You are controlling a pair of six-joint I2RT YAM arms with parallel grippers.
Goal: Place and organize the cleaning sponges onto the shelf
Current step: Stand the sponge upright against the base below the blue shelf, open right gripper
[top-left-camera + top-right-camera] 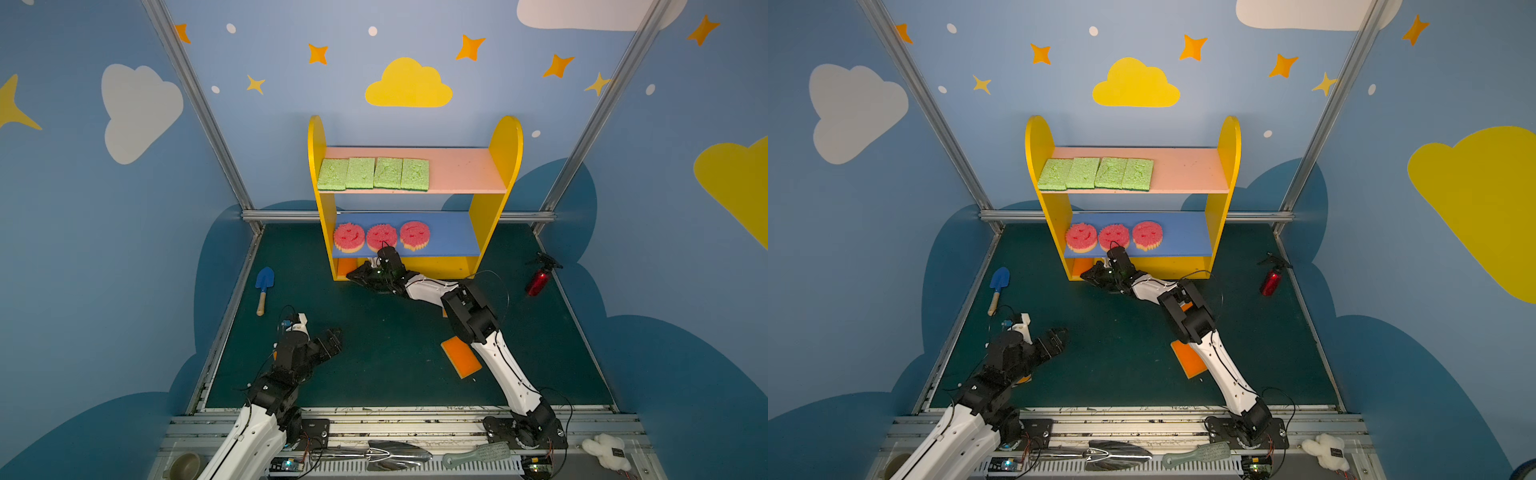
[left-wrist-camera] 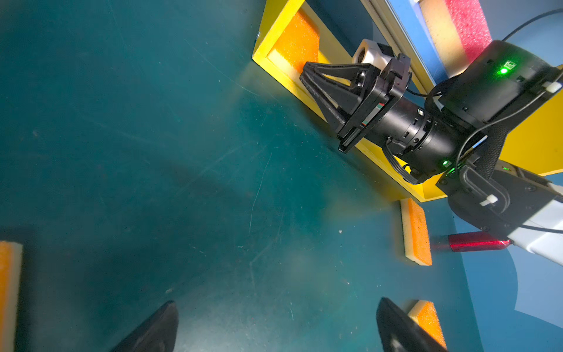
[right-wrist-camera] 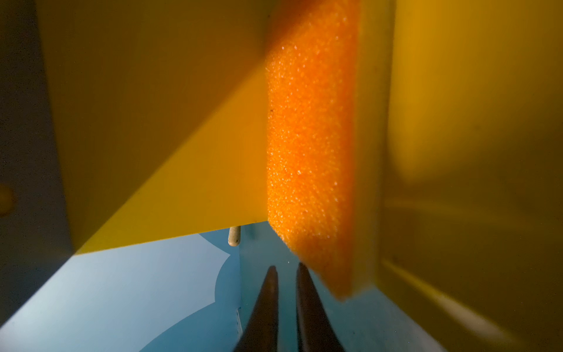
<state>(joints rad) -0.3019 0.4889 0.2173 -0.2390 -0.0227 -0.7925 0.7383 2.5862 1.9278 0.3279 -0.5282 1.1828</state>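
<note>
Entry, right arm: your right gripper (image 1: 354, 275) is reaching low into the bottom compartment of the shelf (image 1: 505, 141), just left of centre in both top views. In the right wrist view its fingers (image 3: 268, 304) are standing close together with a slim gap between them, and nothing is sitting in that gap. One fingertip is lying just beside the near corner of the first orange sponge (image 3: 307, 152); you cannot tell whether it is touching. That sponge is resting on the yellow base at the left end of the compartment, just beside the side panel.

Entry, left arm: your left gripper (image 1: 332, 337) is hovering over the green mat (image 1: 374, 374) at the lower left of both top views. Its fingers (image 2: 152, 329) are spreading wide and holding nothing.

Entry, shelf contents: four green sponges (image 1: 372, 173) are lying side by side on the left part of the pink top board. Three pink smiley sponges (image 1: 381, 237) are sitting in a row on the left part of the blue middle board.

Entry, not yet shelved: a second orange sponge (image 1: 461, 358) is lying on the mat at lower centre-right, partly under your right forearm. A third orange sponge (image 2: 416, 234) is showing in the left wrist view near the shelf's corner. A fourth orange sponge (image 2: 9, 289) is showing at that view's left edge.

Entry, other items: a blue trowel (image 1: 264, 286) is lying at the mat's left edge. A red spray bottle (image 1: 538, 280) is lying to the right of the shelf.
</note>
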